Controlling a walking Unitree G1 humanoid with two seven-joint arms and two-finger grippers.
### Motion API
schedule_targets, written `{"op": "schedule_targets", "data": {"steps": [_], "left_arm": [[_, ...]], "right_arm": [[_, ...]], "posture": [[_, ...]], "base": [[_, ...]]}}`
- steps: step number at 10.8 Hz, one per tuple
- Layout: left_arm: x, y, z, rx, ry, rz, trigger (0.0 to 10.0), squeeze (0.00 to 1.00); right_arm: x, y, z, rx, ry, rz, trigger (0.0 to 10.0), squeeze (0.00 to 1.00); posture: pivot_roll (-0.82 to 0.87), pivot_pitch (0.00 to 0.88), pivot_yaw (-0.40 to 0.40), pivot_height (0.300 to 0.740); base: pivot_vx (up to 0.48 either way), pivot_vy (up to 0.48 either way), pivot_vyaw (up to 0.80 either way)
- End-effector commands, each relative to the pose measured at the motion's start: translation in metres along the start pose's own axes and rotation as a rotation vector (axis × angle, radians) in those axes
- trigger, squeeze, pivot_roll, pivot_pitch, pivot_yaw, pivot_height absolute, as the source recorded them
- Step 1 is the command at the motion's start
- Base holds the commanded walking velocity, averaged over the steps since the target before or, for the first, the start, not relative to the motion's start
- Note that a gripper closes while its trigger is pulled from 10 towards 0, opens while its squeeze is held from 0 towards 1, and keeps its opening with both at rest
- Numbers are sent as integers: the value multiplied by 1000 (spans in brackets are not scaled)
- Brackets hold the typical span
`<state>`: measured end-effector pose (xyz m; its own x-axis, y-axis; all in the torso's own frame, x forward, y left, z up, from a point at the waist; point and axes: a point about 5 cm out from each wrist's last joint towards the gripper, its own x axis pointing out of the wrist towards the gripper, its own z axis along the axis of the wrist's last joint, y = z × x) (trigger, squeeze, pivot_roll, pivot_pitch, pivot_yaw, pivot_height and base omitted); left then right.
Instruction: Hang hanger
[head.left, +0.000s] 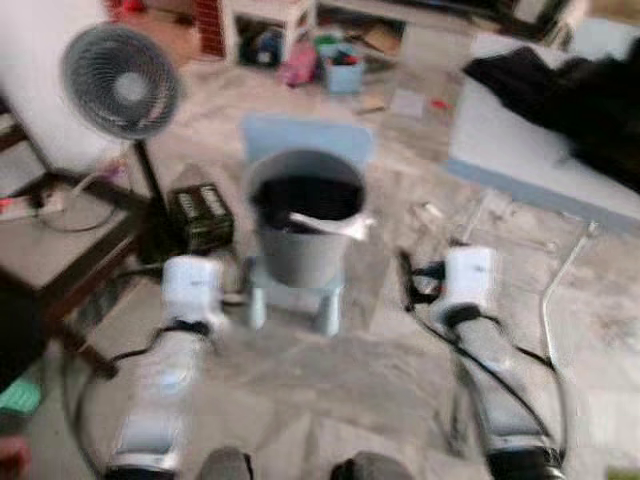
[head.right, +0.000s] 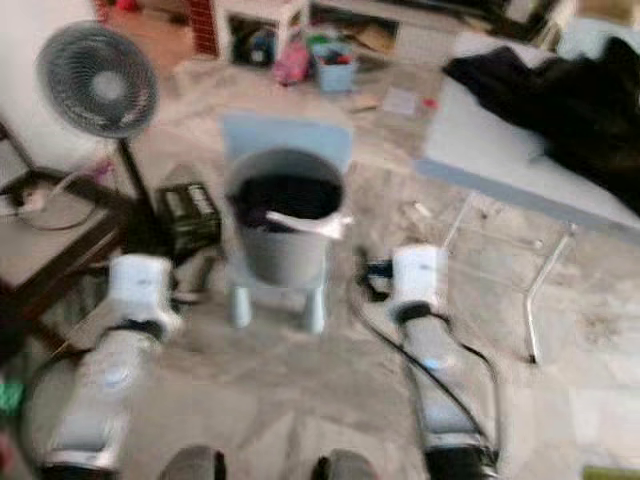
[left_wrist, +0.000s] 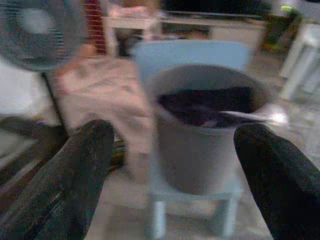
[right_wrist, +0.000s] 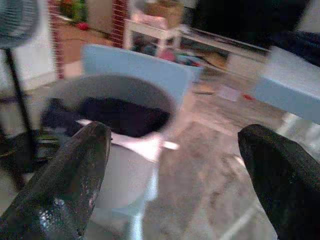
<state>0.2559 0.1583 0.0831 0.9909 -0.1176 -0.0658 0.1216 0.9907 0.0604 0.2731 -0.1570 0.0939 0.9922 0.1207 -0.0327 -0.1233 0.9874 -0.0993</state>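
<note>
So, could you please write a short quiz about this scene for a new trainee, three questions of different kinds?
1. True or false: the grey bucket stands on a light blue chair.
2. What lies across the dark clothes in the bucket? A) a pale hanger B) a red towel C) a bottle
3. Fill the gap: the fingers of the left gripper and those of the right gripper are both ____.

Key
1. True; the pedestal fan stands on the robot's left of it.
2. A
3. open, holding nothing, with the bucket in front of them.
</note>
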Motion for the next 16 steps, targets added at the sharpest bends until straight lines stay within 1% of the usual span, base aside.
{"op": "schedule_targets", "data": {"steps": [1, 10, 11, 12, 13, 14, 15, 16], "left_arm": [[1, -9, 3, -15, -20, -37, 10000, 0], [1, -10, 2, -24, -19, -54, 10000, 0], [1, -11, 1, -21, -10, -52, 10000, 0], [3, -10, -3, -26, 35, -38, 10000, 0], [5, -9, -6, -74, 66, -19, 10000, 0], [10, -9, -11, -204, 125, 14, 10000, 0], [11, -13, -12, -245, 155, 19, 10000, 0], [9, -17, -11, -345, 181, 46, 10000, 0]], "right_arm": [[-1, -8, 3, -10, -10, -17, 10000, 0], [1, -8, 2, -31, -11, -21, 10000, 0], [1, -8, 2, -36, -12, -21, 10000, 0], [1, -8, 2, -41, -13, -21, 10000, 0], [1, -8, 2, -43, -14, -20, 10000, 0], [2, -8, 1, -48, -13, -19, 10000, 0], [1, -7, 2, -47, -13, -17, 10000, 0], [3, -2, 7, -56, -30, 18, 10000, 0]], "posture": [[-38, 78, -75, 740], [-39, 79, -76, 740], [-40, 80, -77, 740], [-40, 81, -78, 740], [-41, 81, -78, 740], [-46, 78, -81, 740], [-42, 78, -88, 740], [-42, 79, -91, 740]], "base": [[345, 0, 0], [450, 0, 0], [409, 0, 0], [0, 0, 0], [0, 0, 0], [0, 0, 0], [0, 0, 0], [0, 0, 0]]}}
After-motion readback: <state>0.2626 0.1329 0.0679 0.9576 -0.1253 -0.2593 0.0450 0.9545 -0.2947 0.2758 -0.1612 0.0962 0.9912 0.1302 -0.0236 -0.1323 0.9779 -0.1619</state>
